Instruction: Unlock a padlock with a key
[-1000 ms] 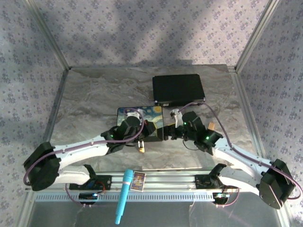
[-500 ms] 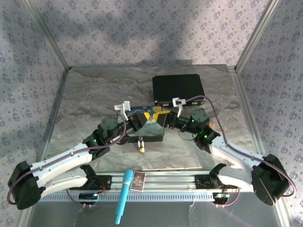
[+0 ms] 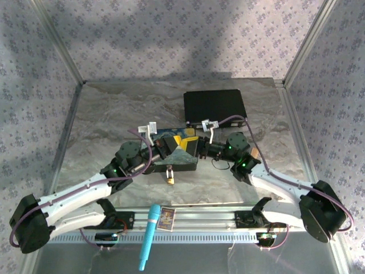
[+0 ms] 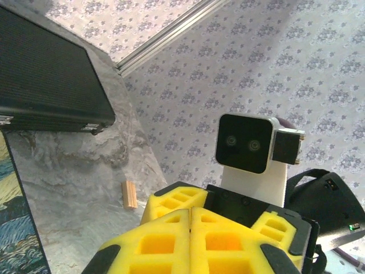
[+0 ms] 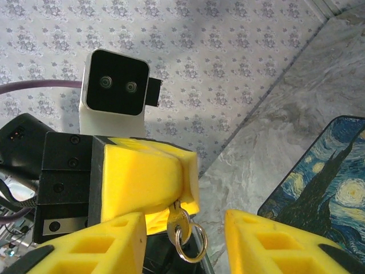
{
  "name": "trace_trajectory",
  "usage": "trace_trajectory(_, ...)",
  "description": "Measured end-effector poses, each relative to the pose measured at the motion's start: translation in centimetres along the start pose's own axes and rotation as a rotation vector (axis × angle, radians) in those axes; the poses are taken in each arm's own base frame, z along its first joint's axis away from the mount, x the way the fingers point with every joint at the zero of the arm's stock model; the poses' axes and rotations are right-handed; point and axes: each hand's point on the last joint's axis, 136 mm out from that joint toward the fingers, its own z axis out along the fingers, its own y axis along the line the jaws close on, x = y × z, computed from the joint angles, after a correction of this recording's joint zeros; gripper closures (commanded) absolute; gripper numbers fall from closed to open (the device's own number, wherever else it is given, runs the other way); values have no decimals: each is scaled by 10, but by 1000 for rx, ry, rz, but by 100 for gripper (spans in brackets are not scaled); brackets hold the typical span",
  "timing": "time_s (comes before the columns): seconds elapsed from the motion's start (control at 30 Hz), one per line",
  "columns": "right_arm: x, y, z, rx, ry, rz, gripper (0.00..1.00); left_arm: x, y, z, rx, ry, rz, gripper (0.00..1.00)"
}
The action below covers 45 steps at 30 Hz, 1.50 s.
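A grey marbled table (image 3: 114, 125) is enclosed by walls (image 3: 171, 40) papered in a small floral print, and a black case (image 3: 215, 107) lies at the back, just right of the middle. The starry-night box (image 5: 319, 188) sits at the middle of the table, and both arms meet above it. The padlock (image 3: 170, 176) is seen just at the near side of the box. Whether it hangs from the clasp or lies loose cannot be told.

The key (image 5: 179, 220) is pinched in the closed yellow pads of the left gripper (image 4: 190, 228). One end is hidden in the foam, while its bow and a small split ring (image 5: 192, 242) hang free below the pad tips. The right gripper (image 5: 183, 234) is held wide, with one finger to either side of the key and nothing grasped.

The key is judged light, stiff and smooth, so it may pivot or slip if only an edge is caught in soft foam. The flat bow is judged the best place for a hold, taken squarely across its faces so the blade is left free. The ring is expected to swing and is best kept out of the pinch. The padlock is judged small, dense and apt to slide. Its body should be clamped across the flat faces, with the keyhole end left exposed.
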Motion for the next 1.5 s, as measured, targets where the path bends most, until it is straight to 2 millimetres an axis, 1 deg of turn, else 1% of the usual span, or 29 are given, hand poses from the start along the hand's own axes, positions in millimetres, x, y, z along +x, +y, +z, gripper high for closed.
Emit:
trace_trajectory(0.07,1,2,0,-7,3,-2,66,0,0,0,2,3,0,100)
trace_trajectory(0.13,1,3,1,-11,3,-6,73,0,-1,0,3,2,0,100)
trace_trajectory(0.23,1,3,0,-14,4,-5,74,0,-1,0,3,1,0,100)
trace_trajectory(0.27,1,3,0,-14,4,-5,78,0,-1,0,2,2,0,100)
trace_trajectory(0.3,2,3,0,-13,4,-5,79,0,0,0,2,1,-1,100)
trace_trajectory(0.37,3,1,-1,-11,5,1,80,0,0,0,1,-1,-1,100)
trace_trajectory(0.4,4,1,-1,-10,6,1,82,0,0,0,0,-2,-1,100)
trace_trajectory(0.43,4,0,-1,-9,4,0,87,-1,1,0,-2,-5,-1,100)
trace_trajectory(0.67,7,-4,-6,0,-1,7,90,1,5,-1,-10,-5,-2,100)
trace_trajectory(0.7,7,-3,-6,-1,0,7,92,2,5,-1,-9,-2,-2,100)
trace_trajectory(0.73,7,-3,-6,-1,-2,5,93,2,5,0,-8,-1,-3,100)
trace_trajectory(0.8,6,-3,-6,0,-3,7,92,3,5,1,-6,-1,-6,100)
trace_trajectory(0.9,6,-5,-7,8,-6,12,81,3,6,3,-7,0,-15,100)
trace_trajectory(1.03,4,-8,-7,21,-16,10,77,5,10,4,-17,7,-22,100)
trace_trajectory(1.2,3,-10,-8,27,-21,10,81,7,12,6,-23,11,-32,100)
trace_trajectory(1.5,2,-12,-7,35,-26,13,82,8,13,8,-19,13,-42,100)
